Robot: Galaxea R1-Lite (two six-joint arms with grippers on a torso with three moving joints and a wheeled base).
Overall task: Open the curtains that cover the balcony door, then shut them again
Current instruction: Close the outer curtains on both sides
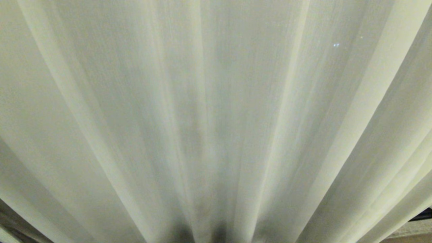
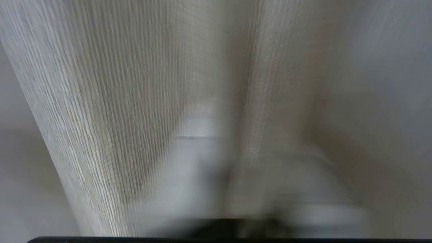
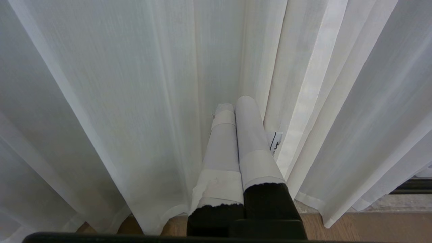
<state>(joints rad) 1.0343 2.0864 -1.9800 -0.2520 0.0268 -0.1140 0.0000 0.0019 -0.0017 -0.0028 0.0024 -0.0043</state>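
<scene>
Cream curtains (image 1: 216, 101) hang in vertical folds and fill the head view; neither arm shows there. In the left wrist view, which is blurred, my left gripper (image 2: 249, 141) has a fold of the coarser woven curtain (image 2: 101, 101) filling the gap between its white-wrapped fingers (image 2: 199, 162). My right gripper (image 3: 234, 103) is parked low with its taped fingers pressed together and empty, pointing at the foot of the sheer curtains (image 3: 118, 84). The balcony door is hidden behind the fabric.
Wooden floor (image 3: 371, 226) shows under the curtain hems. A dark strip (image 3: 411, 185) runs along the floor at the right, also seen low right in the head view (image 1: 423, 214). A small white label (image 3: 275, 141) hangs on a hem beside the right fingers.
</scene>
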